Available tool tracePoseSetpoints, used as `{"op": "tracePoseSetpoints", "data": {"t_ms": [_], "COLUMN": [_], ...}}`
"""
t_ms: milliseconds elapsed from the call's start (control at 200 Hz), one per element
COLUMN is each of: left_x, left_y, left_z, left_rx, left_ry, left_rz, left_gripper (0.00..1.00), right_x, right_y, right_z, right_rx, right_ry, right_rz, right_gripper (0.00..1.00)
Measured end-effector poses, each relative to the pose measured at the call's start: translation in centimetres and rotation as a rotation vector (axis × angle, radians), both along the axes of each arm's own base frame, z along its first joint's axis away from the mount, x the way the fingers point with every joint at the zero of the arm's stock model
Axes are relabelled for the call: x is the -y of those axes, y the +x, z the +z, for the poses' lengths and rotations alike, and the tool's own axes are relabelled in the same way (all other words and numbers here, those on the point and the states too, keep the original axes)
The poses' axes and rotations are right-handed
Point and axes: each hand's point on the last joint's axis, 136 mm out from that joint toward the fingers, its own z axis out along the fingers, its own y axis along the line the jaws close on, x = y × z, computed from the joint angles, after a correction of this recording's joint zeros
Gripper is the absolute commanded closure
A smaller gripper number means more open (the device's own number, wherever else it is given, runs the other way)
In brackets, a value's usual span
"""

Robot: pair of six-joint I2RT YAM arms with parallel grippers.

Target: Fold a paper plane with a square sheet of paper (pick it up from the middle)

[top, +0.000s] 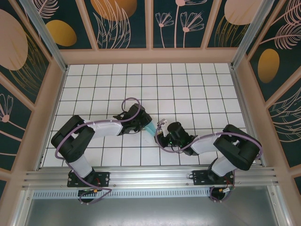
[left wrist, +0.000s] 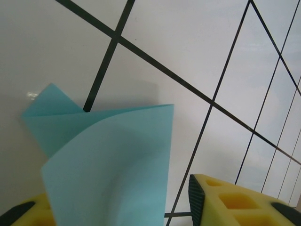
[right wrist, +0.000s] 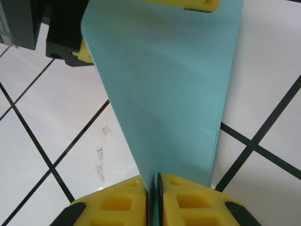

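Note:
The square sheet of paper [top: 149, 129], light turquoise and folded over, hangs above the white grid table between my two grippers. My left gripper [top: 142, 124] reaches it from the left. In the left wrist view the paper [left wrist: 108, 165] lies against the left finger, and the right finger's pad [left wrist: 195, 197] stands clear of it, so the left gripper [left wrist: 117, 205] is open. My right gripper [top: 161, 136] comes in from the right. Its yellow pads sit almost together on the paper's [right wrist: 164, 94] lower edge, right gripper [right wrist: 153, 181] shut on it. A paper plane is out of view.
The white tiled table [top: 188, 89] stretches behind the grippers, walled in by patterned panels on three sides. An aluminium rail [top: 150, 176] carrying both arm bases runs along the near edge. Faint brown marks [right wrist: 101, 155] stain a tile under the paper.

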Motion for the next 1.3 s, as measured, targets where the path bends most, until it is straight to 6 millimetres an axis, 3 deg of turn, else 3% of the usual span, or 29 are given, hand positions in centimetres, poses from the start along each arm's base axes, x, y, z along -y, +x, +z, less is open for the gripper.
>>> {"op": "tracePoseSetpoints", "data": {"t_ms": [185, 375, 776, 1061, 1211, 1301], "left_x": [-0.1, -0.1, -0.2, -0.3, -0.3, -0.3], "left_y": [0.0, -0.1, -0.1, 0.0, 0.0, 0.1], "left_z": [-0.1, -0.2, -0.2, -0.2, -0.2, -0.1], "left_rx": [-0.001, -0.004, -0.003, -0.004, -0.003, -0.002], "left_ry": [0.004, 0.01, 0.011, 0.009, 0.011, 0.011], "left_rz": [-0.001, -0.004, -0.007, -0.006, -0.005, -0.005], "left_gripper": [0.81, 0.92, 0.94, 0.94, 0.91, 0.87], "right_x": [0.0, -0.1, 0.6, 0.9, 1.0, 0.9], "right_y": [-0.2, -0.4, -0.5, -0.4, -0.2, -0.3], "right_z": [0.3, 1.0, 0.0, -0.2, -0.2, -0.3], "right_rx": [0.085, 0.189, 0.359, 0.423, 0.428, 0.423], "right_ry": [-0.057, -0.111, -0.288, -0.341, -0.342, -0.34], "right_rz": [0.009, 0.004, -0.015, -0.016, -0.024, -0.024], "right_gripper": [0.75, 0.69, 0.68, 0.87, 0.98, 1.0]}}
